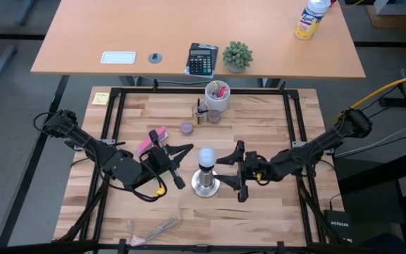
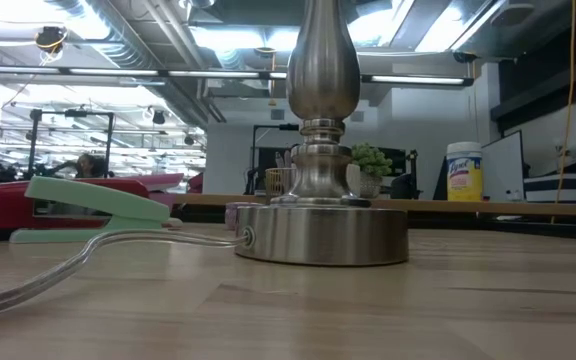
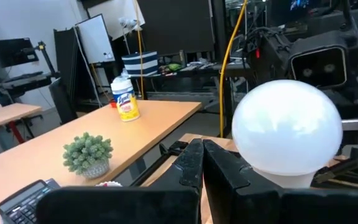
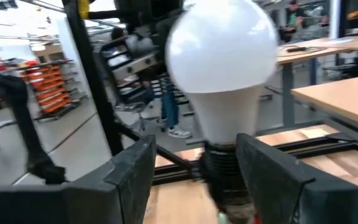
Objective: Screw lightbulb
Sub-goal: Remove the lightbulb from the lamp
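1. From the high view we saw the lightbulb (image 1: 206, 156) standing upright on top of the socket stand (image 1: 206, 184) near the middle of the table (image 1: 273, 212). The left gripper (image 1: 178, 168) sat just beside it on one side and the right gripper (image 1: 232, 171) on the other.
2. The low view showed us only the stand's round base (image 2: 322, 234) and stem, with a green stapler (image 2: 88, 205) beside it.
3. In the left wrist view its fingers (image 3: 191, 165) were pressed together, holding nothing, next to the bulb's globe (image 3: 287, 127).
4. In the right wrist view we found the fingers (image 4: 132, 168) spread apart either side of the bulb's neck, not touching it.
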